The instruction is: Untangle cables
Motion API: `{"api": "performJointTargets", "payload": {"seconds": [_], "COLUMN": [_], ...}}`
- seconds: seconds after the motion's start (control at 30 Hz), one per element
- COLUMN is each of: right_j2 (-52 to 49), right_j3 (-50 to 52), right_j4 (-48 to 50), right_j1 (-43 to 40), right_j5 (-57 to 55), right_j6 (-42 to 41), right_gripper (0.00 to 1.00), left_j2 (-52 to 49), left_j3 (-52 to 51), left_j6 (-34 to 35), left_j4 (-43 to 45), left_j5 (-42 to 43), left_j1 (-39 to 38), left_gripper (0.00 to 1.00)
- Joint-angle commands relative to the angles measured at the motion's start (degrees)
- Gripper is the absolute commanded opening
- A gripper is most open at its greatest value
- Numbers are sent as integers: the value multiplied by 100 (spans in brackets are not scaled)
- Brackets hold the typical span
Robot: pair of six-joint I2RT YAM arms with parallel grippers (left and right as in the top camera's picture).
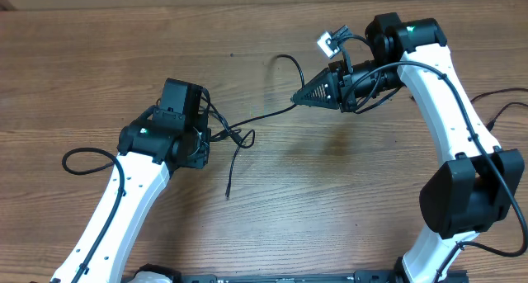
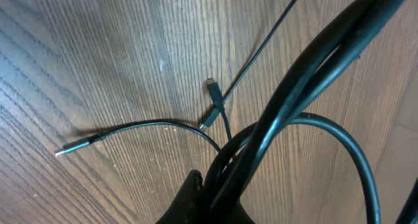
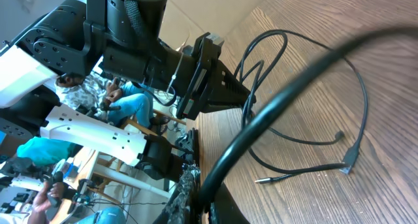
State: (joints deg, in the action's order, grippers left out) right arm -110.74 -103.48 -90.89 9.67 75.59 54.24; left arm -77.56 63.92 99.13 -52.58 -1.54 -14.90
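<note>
At scene centre, left gripper [image 1: 209,135] and right gripper [image 1: 296,97] are clamping the cables [image 1: 264,115], stretching one cord out between them, while a tangle at left is awaiting separation.

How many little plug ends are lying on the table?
3 in the left wrist view: silver-tipped plug at left; upper plug and lower plug close together mid-frame. Others may be hidden.
</note>
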Motion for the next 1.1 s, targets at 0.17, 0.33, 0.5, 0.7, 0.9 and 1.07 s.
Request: {"api": "performJointTargets", "payload": {"seconds": [0.17,0.33,0.5,0.7,0.9,1.07], "right_j2": [229,229,229,229,229,229], "right_j3": [-74,-74,-74,-74,-74,-74], "right_j4": [2,-57,-129,-140,-131,-96], "right_j1": [-107,-107,-107,-107,-101,-101], "right_j5": [-59,-136,-269,-313,-313,-321], "right_j6": [107,109,109,109,39,-297], "right_gripper": [80,100,100,100,100,100], "left_j2": [76,79,98,140,140,140], "left_j3": [85,85,85,85,85,85], "left_j6": [-1764,-3587,-5058,-7482,-8542,-8544], "left_j4": [448,1147,1790,2280,2461,2804], "left_j5": [39,879,1703,3224,4277,4339], "left_j1": [37,37,37,37,37,37], "left_gripper": [4,4,5,4,4,4]}}
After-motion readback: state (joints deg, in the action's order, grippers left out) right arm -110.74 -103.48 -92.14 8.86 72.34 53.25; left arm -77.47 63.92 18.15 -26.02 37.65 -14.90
